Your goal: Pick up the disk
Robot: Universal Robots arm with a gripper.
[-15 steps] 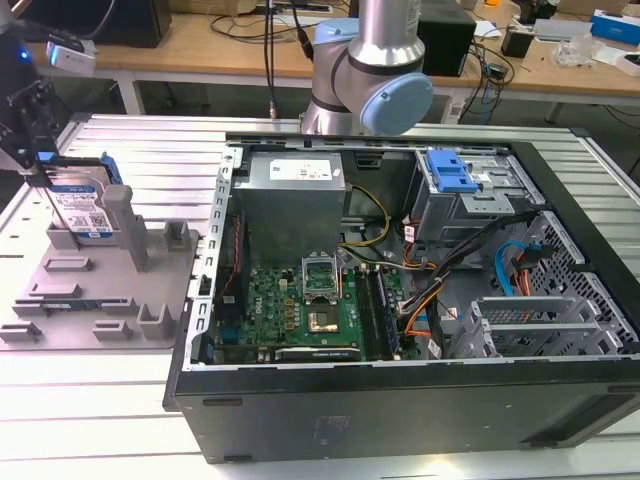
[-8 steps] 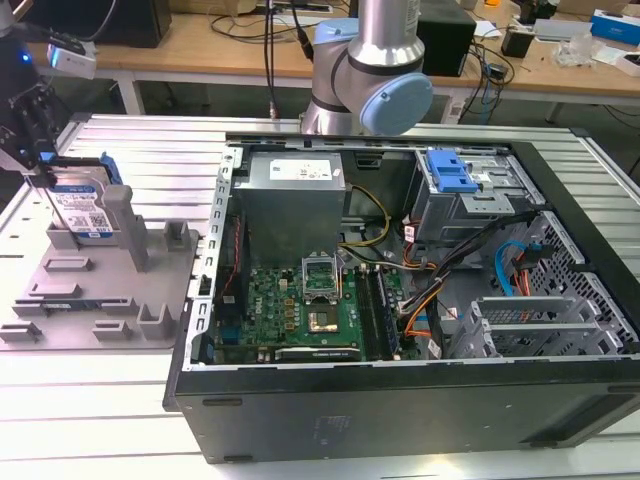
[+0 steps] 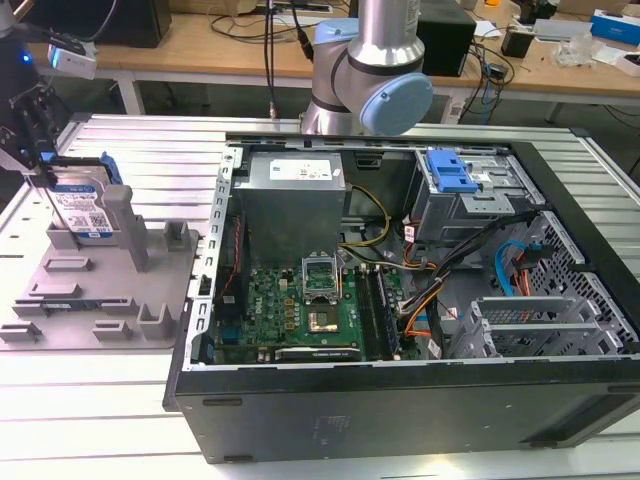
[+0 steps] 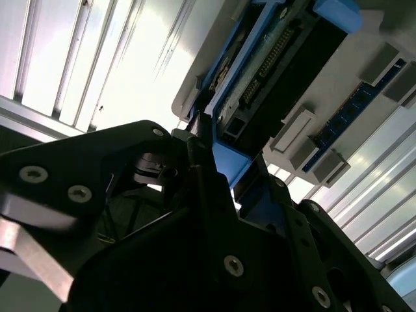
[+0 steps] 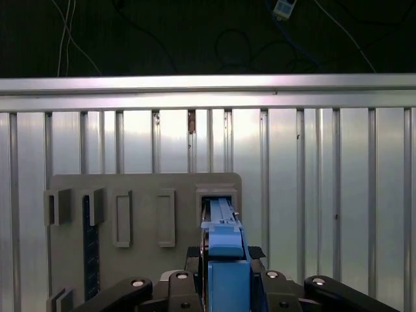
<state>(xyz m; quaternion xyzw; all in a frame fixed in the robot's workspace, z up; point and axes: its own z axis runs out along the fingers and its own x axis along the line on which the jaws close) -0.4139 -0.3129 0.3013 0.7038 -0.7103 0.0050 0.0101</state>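
1. The disk point(image 3: 82, 210) stands on edge in the grey fixture point(image 3: 100, 290), at the far corner on the exterior view's left. Its silver face with the white-and-blue label is turned toward the camera, and a blue frame runs round its edges.
2. The hand point(image 3: 38, 150) hangs over the disk from above, at the disk's end toward the exterior view's left. The dark fingers point(image 3: 30, 125) reach down to the top edge.
3. First wrist view: the disk's blue frame edge point(image 5: 224, 250) runs straight between the two black finger bodies, which sit close on either side of it. The hand point(image 5: 224, 260) is closed narrow on the disk's thin edge.
4. Second wrist view: the disk's underside point(image 4: 273, 71) shows a dark board with a row of connector pins, framed in blue. A blue corner of the frame sits right at the tips of the hand point(image 4: 218, 162).
5. The fixture lies flat on the ribbed metal desk point(image 3: 100, 420). Its upright posts point(image 3: 175, 240) stand beside the disk, toward the exterior view's right.
6. An open computer case point(image 3: 400, 300) lies on the desk just beside the fixture, on the exterior view's right. A green board point(image 3: 300, 310) and a blue bracket point(image 3: 450, 172) are inside it.
7. The robot arm's silver and blue joint point(image 3: 375, 70) rises behind the case.
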